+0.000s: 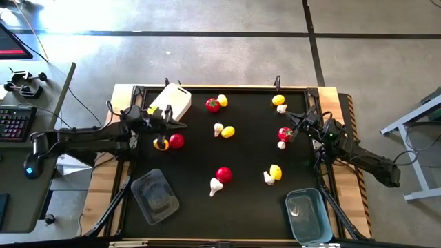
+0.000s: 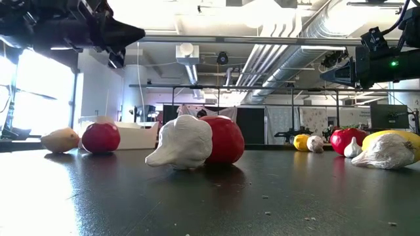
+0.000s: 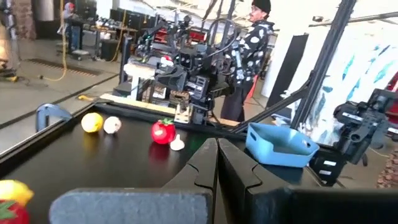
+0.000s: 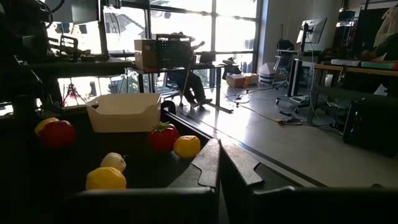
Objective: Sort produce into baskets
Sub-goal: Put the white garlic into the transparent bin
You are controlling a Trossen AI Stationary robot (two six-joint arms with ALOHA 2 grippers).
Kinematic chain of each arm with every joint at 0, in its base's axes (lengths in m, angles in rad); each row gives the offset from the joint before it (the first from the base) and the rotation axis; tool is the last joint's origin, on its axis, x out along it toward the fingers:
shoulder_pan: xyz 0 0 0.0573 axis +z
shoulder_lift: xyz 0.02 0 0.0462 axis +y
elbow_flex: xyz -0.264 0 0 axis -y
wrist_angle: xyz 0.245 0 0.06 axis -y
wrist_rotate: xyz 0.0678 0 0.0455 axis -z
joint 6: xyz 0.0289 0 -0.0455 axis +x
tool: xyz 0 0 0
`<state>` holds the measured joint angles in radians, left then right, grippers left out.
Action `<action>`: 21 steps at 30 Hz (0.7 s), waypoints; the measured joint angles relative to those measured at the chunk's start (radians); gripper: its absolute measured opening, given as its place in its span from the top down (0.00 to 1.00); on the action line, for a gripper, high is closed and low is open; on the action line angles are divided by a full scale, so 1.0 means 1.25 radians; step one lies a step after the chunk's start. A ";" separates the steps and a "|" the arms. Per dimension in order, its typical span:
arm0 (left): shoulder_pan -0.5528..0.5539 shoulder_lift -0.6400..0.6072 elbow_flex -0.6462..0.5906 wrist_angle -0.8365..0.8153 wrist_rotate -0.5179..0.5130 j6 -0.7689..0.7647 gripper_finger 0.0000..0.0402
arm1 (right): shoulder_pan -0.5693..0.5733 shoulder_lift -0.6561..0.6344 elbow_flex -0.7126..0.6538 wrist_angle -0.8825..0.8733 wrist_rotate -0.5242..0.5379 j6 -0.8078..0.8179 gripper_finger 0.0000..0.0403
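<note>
Red tomatoes, yellow lemons and whitish garlic bulbs lie scattered in pairs on the black mat: a tomato [image 1: 213, 105] and lemon [image 1: 222, 100] at the far side, a tomato [image 1: 224, 174] and garlic [image 1: 216, 186] in the middle. A white basket [image 1: 172, 102] stands far left, a clear greyish one [image 1: 155, 195] near left, a light blue one [image 1: 308, 215] near right. My left gripper [image 1: 183, 125] is shut, level, above the mat beside the white basket, over a tomato [image 1: 177, 141]. My right gripper [image 1: 290, 133] is shut, level, above a tomato [image 1: 284, 133] at the right edge.
A raised rim [image 1: 227, 88] runs round the mat. A lemon [image 1: 275, 171] with a garlic [image 1: 269, 178] lies near the blue basket. Bare mat lies between the two near baskets. A person [image 3: 255, 43] stands beyond the table's right side.
</note>
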<state>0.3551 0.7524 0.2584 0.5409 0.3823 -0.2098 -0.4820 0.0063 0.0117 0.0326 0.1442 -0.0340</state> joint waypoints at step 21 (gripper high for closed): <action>-0.133 0.199 0.099 0.076 -0.008 0.134 0.82 | 0.000 0.000 0.000 0.000 0.000 0.000 1.00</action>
<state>0.1894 1.0013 0.3817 0.6363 0.3729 -0.0429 -0.4820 0.0066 0.0117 0.0326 0.1440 -0.0341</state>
